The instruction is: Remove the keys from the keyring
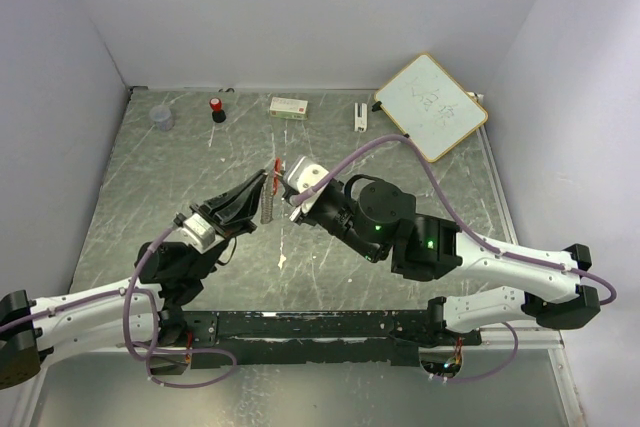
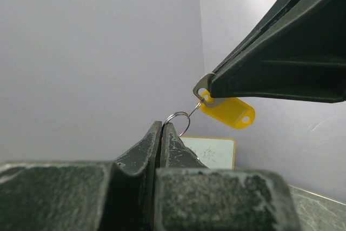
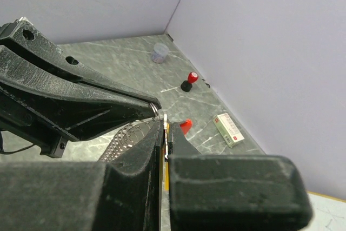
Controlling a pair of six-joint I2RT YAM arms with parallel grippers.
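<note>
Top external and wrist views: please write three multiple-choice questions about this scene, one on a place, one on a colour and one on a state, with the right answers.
1. Where on the table is the whiteboard?
A) far right corner
B) near left corner
C) middle of the near edge

2. What colour is the key tag hanging beside the keyring?
A) blue
B) yellow
C) green

3. How is the left gripper?
A) wide open
B) shut on nothing
C) shut on the keyring

Answers:
1 A, it sits at the upper right of the top external view.
2 B, the left wrist view shows its yellow plastic.
3 C, its closed fingertips pinch the thin ring.
</note>
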